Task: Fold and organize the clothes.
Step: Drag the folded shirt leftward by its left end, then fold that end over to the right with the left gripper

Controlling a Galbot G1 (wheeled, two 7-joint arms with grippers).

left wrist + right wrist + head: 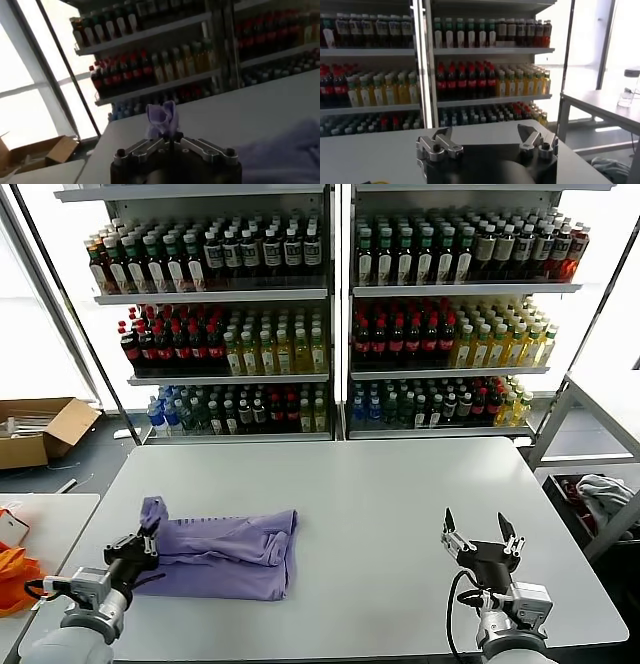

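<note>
My left tool (146, 544) sits in the lower left of the head view, pressed together on a corner of the lavender T-shirt (235, 552). That pinched corner stands up from the table (400, 494) as a small peak of cloth (153, 511) just above the tool. In the left wrist view the same tool (171, 141) fills the bottom centre of the frame, its two halves closed against each other, with the tuft of purple fabric (162, 118) rising straight out of the seam between them. More of the shirt shows as a dim purple mass at the lower right of that view.

The shirt lies in a rumpled, partly folded heap on the left half of the table, spreading right from my left tool toward the middle of the frame, its far edge bunched into soft ridges.

My right tool (480, 540) hovers low in the lower right of the head view, well apart from the shirt, its fingers spread and holding nothing. The right wrist view shows it (488, 141) the same way, the two fingers standing wide apart over bare table.

Behind the table, shelves of bottles (330, 314) fill the upper part of the frame. A cardboard box (40, 429) sits on the floor at the left edge.
</note>
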